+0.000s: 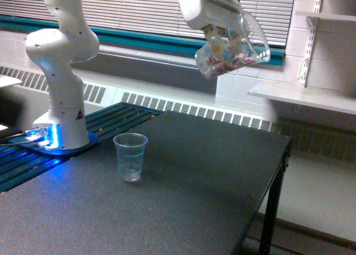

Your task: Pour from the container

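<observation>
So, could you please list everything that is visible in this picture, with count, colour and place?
Clear, wide beaker-like container: one, see-through, held tilted in the air at the top; small pinkish and pale pieces inside.
Small clear ridged plastic cup: one, see-through, upright on the table, looks empty.
Dark flat table: one, black-grey, fills the lower part.
White wall shelves: two, on the exterior view's right.
Window blinds: one set, behind the arm.
White robot arm: one, base on the exterior view's left, blue light at its foot.
Gripper: one, white, shut on the container.

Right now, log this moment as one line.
gripper: holding tilted clear beaker-like container | contents: small pieces inside | ridged clear plastic cup: upright on table, looks empty
</observation>
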